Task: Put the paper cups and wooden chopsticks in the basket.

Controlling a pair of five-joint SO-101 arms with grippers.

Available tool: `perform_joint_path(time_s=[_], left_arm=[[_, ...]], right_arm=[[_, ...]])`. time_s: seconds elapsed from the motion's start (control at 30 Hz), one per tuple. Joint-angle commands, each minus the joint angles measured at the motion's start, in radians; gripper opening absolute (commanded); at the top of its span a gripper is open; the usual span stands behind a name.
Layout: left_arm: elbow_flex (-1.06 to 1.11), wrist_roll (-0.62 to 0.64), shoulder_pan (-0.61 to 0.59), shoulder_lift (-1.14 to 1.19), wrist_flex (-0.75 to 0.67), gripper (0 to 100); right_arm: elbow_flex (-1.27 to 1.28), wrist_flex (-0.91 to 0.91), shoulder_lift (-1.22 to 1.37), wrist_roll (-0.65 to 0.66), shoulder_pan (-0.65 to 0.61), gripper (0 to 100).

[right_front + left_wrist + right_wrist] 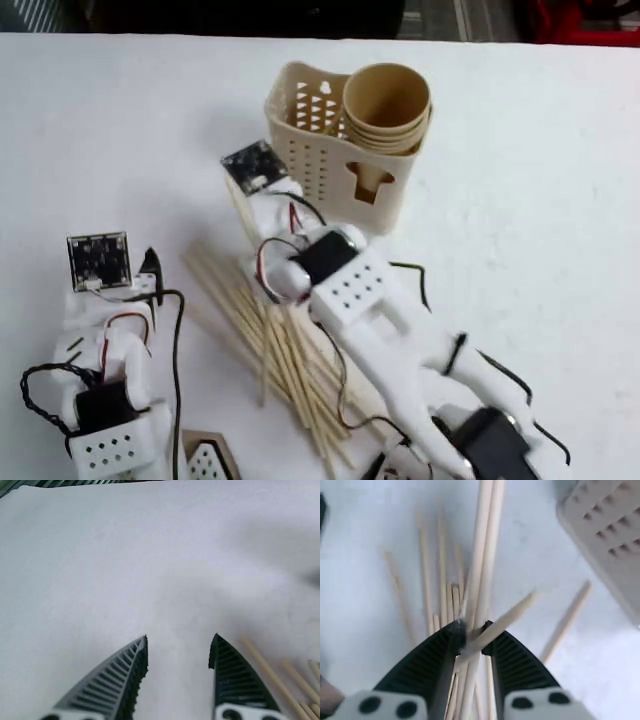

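Right gripper: clamped on chopsticks, seemingly two or three.
Left gripper: spread wide over bare table.
Cups: stacked in basket, 12 o'clock.
Pile: loose, 6 o'clock of basket.

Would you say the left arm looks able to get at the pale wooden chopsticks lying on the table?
Probably yes: its open left pincer sits beside the pale wooden chopsticks, with bare table between them.

Bright even light, soft faint shadows
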Motion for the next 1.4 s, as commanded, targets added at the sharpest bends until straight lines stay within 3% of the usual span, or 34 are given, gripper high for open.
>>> perform_joint_path(time_s=[0.0, 0.23, 0.8, 0.93, 1.1, 1.37], left_arm=[[-0.003, 0.005, -0.002, -0.012, -0.023, 21], [-0.003, 0.005, -0.002, -0.012, -0.023, 21], [-0.003, 0.005, -0.002, -0.012, -0.023, 21], [-0.003, 0.005, -0.002, -0.012, -0.023, 21], [-0.003, 0.005, -0.002, -0.012, -0.023, 21], [-0.003, 0.005, -0.002, -0.012, -0.025, 21]], right_arm=[[-0.078, 0.004, -0.117, -0.046, 0.012, 1.7], [-0.184, -0.064, -0.193, -0.064, 0.035, 1.7], [-0.196, -0.834, -0.194, -0.054, 0.242, 1.7], [-0.196, -0.944, -0.13, -0.035, 0.297, 1.7], [-0.196, -1.106, 0.033, 0.101, 0.344, 1.7], [-0.196, -1.198, 0.229, 0.106, 0.392, 1.7]])
